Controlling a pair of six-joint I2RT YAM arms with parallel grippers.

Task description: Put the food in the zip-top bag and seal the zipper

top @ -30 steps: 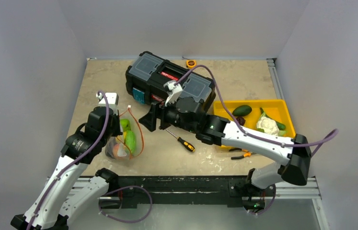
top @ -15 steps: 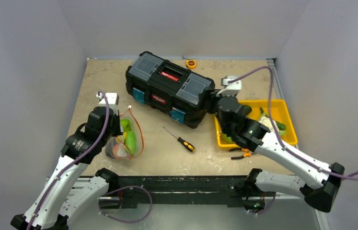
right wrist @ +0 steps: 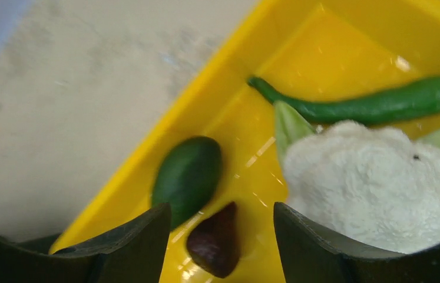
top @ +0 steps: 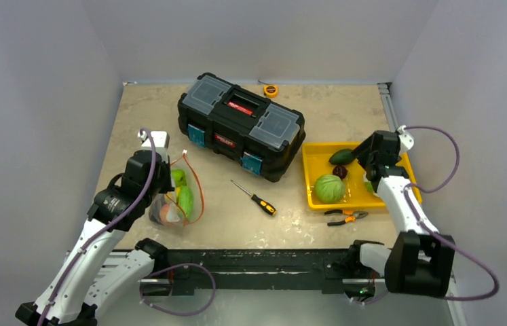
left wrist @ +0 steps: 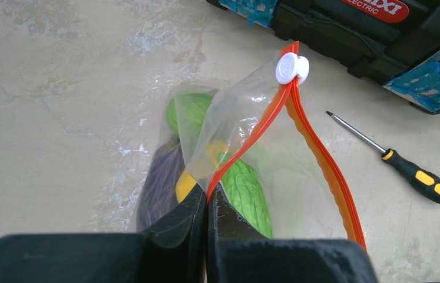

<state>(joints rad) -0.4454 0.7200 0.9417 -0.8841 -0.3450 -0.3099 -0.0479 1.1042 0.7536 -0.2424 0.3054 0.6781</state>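
The zip-top bag (top: pixel 181 198) lies at the left with its mouth open. It holds a purple eggplant (left wrist: pixel 158 186), a yellow piece (left wrist: pixel 185 184) and green food (left wrist: pixel 250 191). My left gripper (left wrist: pixel 207 197) (top: pixel 166 182) is shut on the near side of the orange-red zipper (left wrist: pixel 317 165); its white slider (left wrist: pixel 291 68) sits at the far end. My right gripper (right wrist: pixel 220 215) (top: pixel 366 159) hangs open over the yellow tray (right wrist: pixel 335 53), gripping nothing. Below its jaws lie a dark maroon piece (right wrist: pixel 216 244), a dark green oval (right wrist: pixel 187 177) and the cauliflower (right wrist: pixel 376 183). A cabbage (top: pixel 330 188) sits at the tray's front left.
A black toolbox (top: pixel 240 125) stands at the back centre, with a screwdriver (top: pixel 254 197) in front of it. Orange-handled pliers (top: pixel 345 217) lie by the tray's front edge. A long green vegetable (right wrist: pixel 376 103) lies at the tray's far side. A small orange tape measure (top: pixel 270 89) sits by the back wall.
The right arm has swung from beside the bag across to the right, over the yellow tray, uncovering the cabbage. The left arm and the bag have not moved.
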